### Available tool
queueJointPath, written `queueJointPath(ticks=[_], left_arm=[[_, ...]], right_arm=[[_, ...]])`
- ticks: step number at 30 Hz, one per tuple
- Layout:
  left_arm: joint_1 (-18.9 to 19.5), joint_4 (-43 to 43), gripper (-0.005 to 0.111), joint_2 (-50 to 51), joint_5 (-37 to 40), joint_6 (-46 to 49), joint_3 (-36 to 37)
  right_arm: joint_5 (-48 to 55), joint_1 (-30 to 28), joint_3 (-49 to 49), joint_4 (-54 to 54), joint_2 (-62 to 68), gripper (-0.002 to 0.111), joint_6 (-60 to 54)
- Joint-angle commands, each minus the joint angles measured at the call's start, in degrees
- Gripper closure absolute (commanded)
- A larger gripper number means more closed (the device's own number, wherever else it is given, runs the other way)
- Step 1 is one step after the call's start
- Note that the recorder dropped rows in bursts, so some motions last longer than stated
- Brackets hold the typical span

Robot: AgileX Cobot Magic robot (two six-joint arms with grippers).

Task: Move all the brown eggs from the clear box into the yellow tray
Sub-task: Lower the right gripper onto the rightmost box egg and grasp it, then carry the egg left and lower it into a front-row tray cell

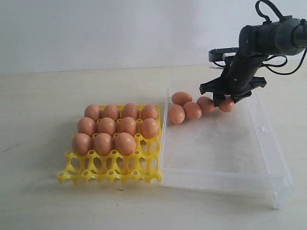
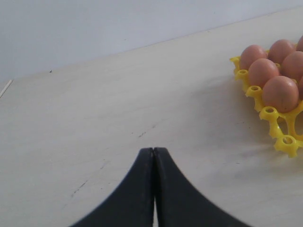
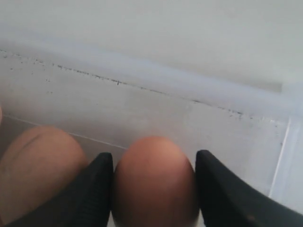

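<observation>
Several brown eggs [image 1: 115, 127] fill all but one cup of the back three rows of the yellow tray [image 1: 110, 173], whose front row of cups stands bare. The clear box [image 1: 230, 184] lies to its right with a curved line of eggs [image 1: 192, 110] at its far end. My right gripper [image 1: 225, 99] is down at the right end of that line. In the right wrist view its fingers [image 3: 97, 182] press both sides of one brown egg [image 3: 154, 184], with a neighbouring egg [image 3: 40, 170] just outside one finger. My left gripper [image 2: 154, 150] is shut and empty over bare table, with the tray's corner [image 2: 286, 142] off to one side.
The box's far wall [image 3: 156, 109] stands close behind the gripped egg. A small latch tab [image 1: 262, 129] sits on the box's right wall. Pale tabletop [image 1: 43, 105] stretches left of the tray.
</observation>
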Motion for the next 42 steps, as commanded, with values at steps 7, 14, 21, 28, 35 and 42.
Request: queueJointPath(ticks=[7, 14, 21, 28, 35, 42], left_arm=[[-0.1, -0.1, 0.107, -0.3, -0.4, 0.0, -0.2], [-0.1, -0.1, 0.107, -0.3, -0.4, 0.0, -0.2], [-0.1, -0.1, 0.107, -0.3, -0.4, 0.0, -0.2], [-0.1, -0.1, 0.107, -0.3, -0.4, 0.0, -0.2], [-0.1, -0.1, 0.107, -0.3, -0.4, 0.0, -0.2], [-0.1, -0.1, 0.107, -0.3, -0.4, 0.0, -0.2]], right_arm=[[1.0, -0.2, -0.3, 0.7, -6.6, 0.108, -0.1], [-28.6, 7.4, 21.3, 8.1, -25.7, 0.108, -0.3], [-64.2, 23.6, 47.0, 3.8, -32.6, 0.108, 0.9], [-81.4, 26.8, 52.6, -7.5, -24.0, 0.108, 14.9], [-79.2, 26.8, 52.6, -9.4, -21.0, 0.108, 17.2], [-77.1, 26.8, 52.6, -10.7, -20.6, 0.108, 19.2]])
